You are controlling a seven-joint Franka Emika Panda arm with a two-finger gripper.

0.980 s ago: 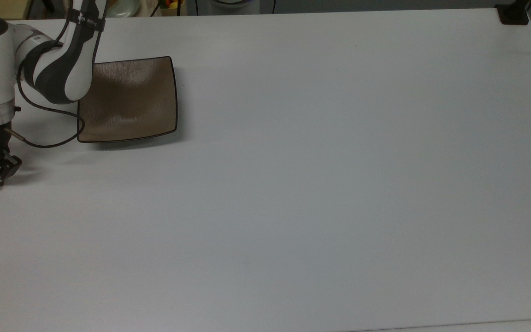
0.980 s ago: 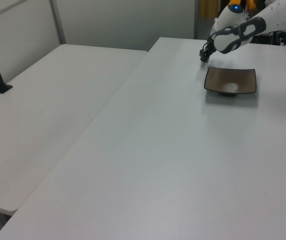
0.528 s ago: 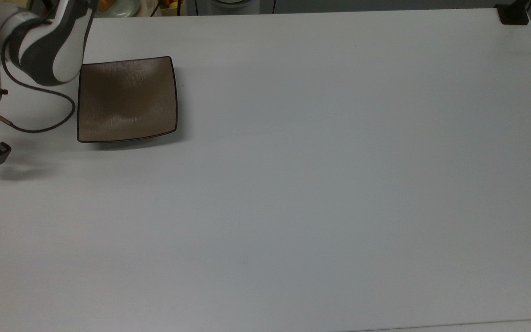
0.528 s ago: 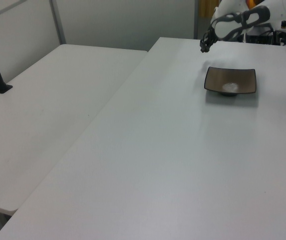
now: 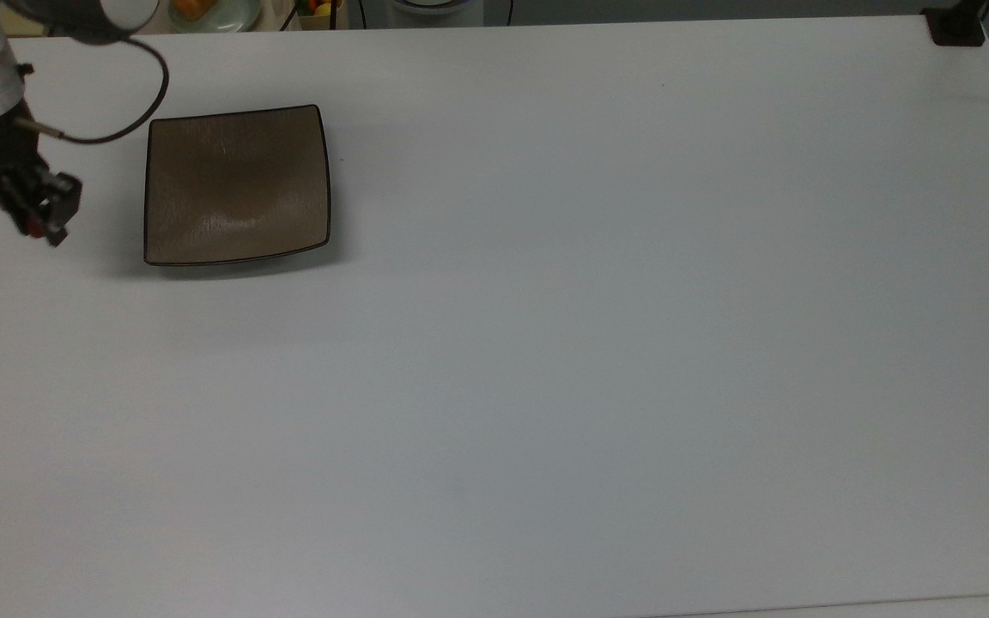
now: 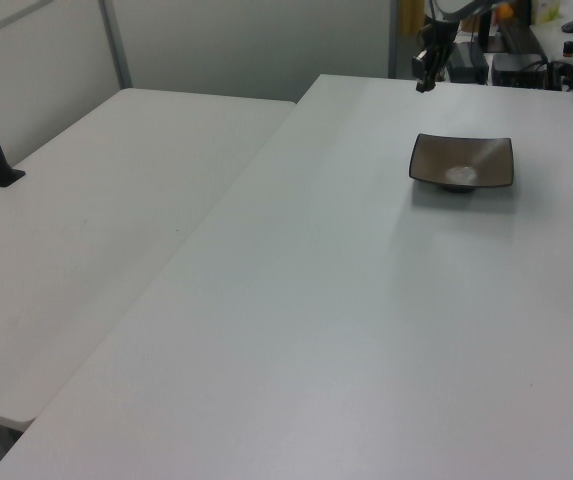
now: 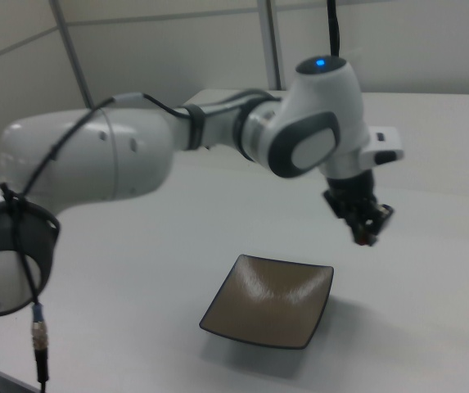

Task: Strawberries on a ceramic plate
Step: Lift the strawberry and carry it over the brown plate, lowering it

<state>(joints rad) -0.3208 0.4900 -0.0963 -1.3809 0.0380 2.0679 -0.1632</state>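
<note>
At the top view's upper left the gripper (image 5: 46, 221) hangs above the table (image 5: 597, 343), clamped on the red strawberry (image 5: 32, 226), left of the empty brown plate (image 5: 237, 184) and apart from it. Compared with half a second ago, it sits higher in the frame, nearer the plate.

Even soft light (plate (image 5: 237, 184) glare)

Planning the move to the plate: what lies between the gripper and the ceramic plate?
Nothing. In the top view, bare white table separates the gripper from the ceramic plate. A small red thing shows between its fingertips, apparently the strawberry.
</note>
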